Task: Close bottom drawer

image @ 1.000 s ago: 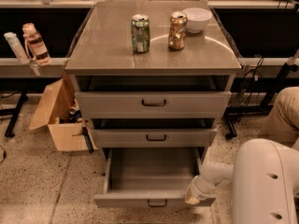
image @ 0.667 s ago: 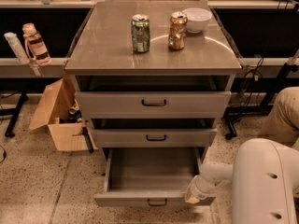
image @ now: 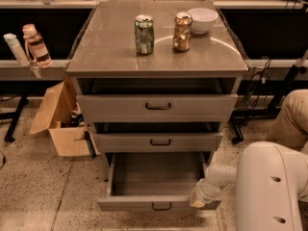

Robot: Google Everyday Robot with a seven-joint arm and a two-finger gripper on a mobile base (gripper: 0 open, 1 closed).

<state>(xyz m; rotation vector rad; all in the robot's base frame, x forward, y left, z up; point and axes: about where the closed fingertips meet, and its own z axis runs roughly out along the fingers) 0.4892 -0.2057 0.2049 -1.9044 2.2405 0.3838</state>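
Note:
The bottom drawer [image: 144,204] of the grey cabinet stands pulled far out, its plain grey inside bare and a small black handle [image: 161,206] at the middle of its front panel. My gripper [image: 198,198] is at the right end of that front panel, up against its top edge, at the end of my white arm [image: 269,186] coming in from the lower right. The middle drawer [image: 159,141] and top drawer [image: 156,106] above stick out a little.
On the cabinet top [image: 110,42] stand a green can [image: 144,34], a gold can [image: 182,31] and a white bowl [image: 202,19]. An open cardboard box [image: 60,121] sits on the floor to the left. Bottles [image: 34,44] hang at the far left. Cables and a stand are at the right.

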